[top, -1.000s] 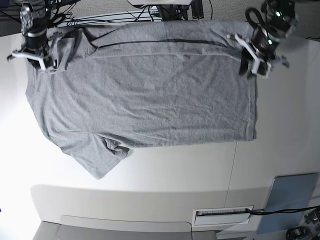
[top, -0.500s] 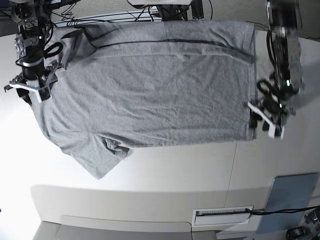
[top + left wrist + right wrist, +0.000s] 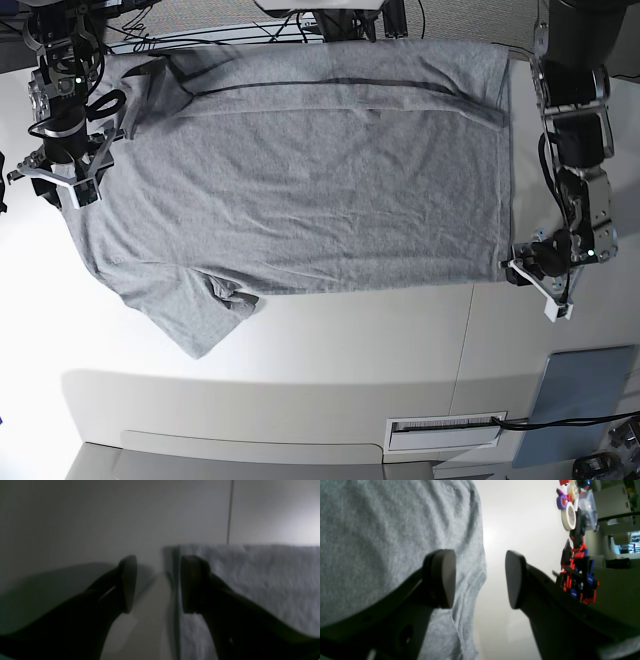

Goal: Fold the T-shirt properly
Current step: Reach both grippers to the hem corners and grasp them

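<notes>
The T-shirt [image 3: 300,170] lies spread flat on the white table [image 3: 330,340], its long axis running left to right across the base view: the hem sits on the right, the shoulders and sleeves on the left. One long side is already turned over along the far edge, where a dark fold line shows. One sleeve sticks out toward the near left and is a little bunched.

The left gripper [image 3: 536,279] hangs at the near right corner of the shirt, right at the hem. Its jaws stand wide and hold nothing. In its wrist view one finger sits over the cloth and the other over bare table, so the hem edge runs up between them. Whether a finger touches the cloth I cannot tell.

The right gripper [image 3: 55,183] is at the left end, beside the shoulder and sleeve. It is also wide open and empty. In its wrist view one finger [image 3: 440,577] sits over grey cloth and the other finger over bare table, with the shirt's edge between them.

So each arm straddles one end of the shirt's long axis. The coming move probably means pinching those two edges and carrying the near long side toward the far side.
</notes>
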